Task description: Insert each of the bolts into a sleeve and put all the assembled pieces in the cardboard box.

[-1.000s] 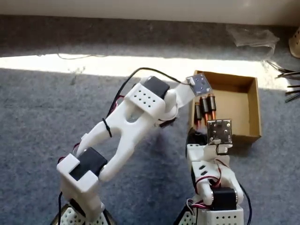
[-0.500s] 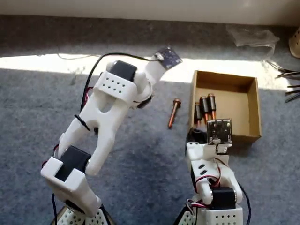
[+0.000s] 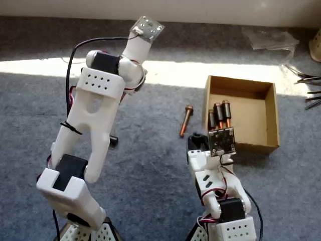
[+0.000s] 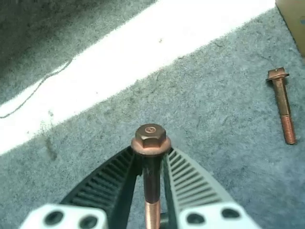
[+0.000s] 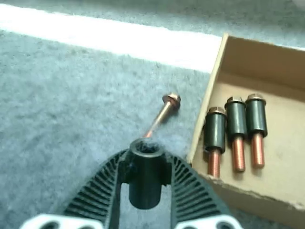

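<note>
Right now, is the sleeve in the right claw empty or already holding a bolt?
Empty. The sleeve shows an open, dark hole at its top with no bolt head in it; the left claw holds a bolt apart from it.

Coppery metal bolt [image 4: 151, 164], matt black sleeve [image 5: 144, 172]

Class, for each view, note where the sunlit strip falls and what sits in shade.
High view: sunlit strip glares beyond the cardboard box. Left wrist view: it runs diagonally beyond the gripped bolt. Right wrist view: sleeve and loose bolt lie shaded.
</note>
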`<state>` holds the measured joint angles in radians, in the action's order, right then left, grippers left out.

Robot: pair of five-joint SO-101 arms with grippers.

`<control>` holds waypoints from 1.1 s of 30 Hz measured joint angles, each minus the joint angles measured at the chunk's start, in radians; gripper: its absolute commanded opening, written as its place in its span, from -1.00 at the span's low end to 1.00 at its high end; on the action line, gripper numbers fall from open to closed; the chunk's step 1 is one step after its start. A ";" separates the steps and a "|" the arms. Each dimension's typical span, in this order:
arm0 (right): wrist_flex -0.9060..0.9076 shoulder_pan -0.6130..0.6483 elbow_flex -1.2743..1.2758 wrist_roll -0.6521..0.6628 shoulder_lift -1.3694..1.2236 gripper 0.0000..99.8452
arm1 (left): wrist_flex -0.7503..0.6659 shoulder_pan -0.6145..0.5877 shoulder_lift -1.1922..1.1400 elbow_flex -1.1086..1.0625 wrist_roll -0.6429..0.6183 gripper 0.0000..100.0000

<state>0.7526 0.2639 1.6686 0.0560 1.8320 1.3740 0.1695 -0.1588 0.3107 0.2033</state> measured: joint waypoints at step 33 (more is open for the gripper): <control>-0.404 0.423 0.000 0.000 0.000 -0.99 | -0.453 -0.003 1.200 -0.919 -0.015 -0.97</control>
<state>0.3491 0.6874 1.6686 0.0560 1.8320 0.9214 0.1665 1.0411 -0.6084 0.1880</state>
